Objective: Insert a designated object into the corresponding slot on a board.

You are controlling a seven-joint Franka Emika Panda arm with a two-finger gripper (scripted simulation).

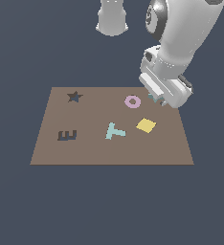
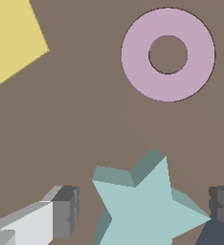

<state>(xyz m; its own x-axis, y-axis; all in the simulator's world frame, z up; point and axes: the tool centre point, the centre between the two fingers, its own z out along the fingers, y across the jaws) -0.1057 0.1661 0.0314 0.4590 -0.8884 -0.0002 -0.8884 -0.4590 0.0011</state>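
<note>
**Hand straddles the star at the board's far corner**

Closest to the wrist camera is the teal star (image 2: 145,206), lying flat on the brown board (image 2: 85,124) with one grey finger (image 2: 66,210) on one side and the other at the frame's right edge. Both fingers stand clear of the star, so the hand (image 2: 142,210) is released around it, not yet clenched; the straddle looks like a line-up for a grasp.

The wrist view also shows the pink ring (image 2: 167,53) and a corner of the yellow square (image 2: 11,40) nearby.

The exterior view hides the star almost wholly behind the hand (image 1: 158,100) at the board's upper right. It alone shows the star-shaped slot (image 1: 74,96) in the upper left, well apart, plus the E-shaped recess (image 1: 67,135) and the teal T (image 1: 115,130).
</note>
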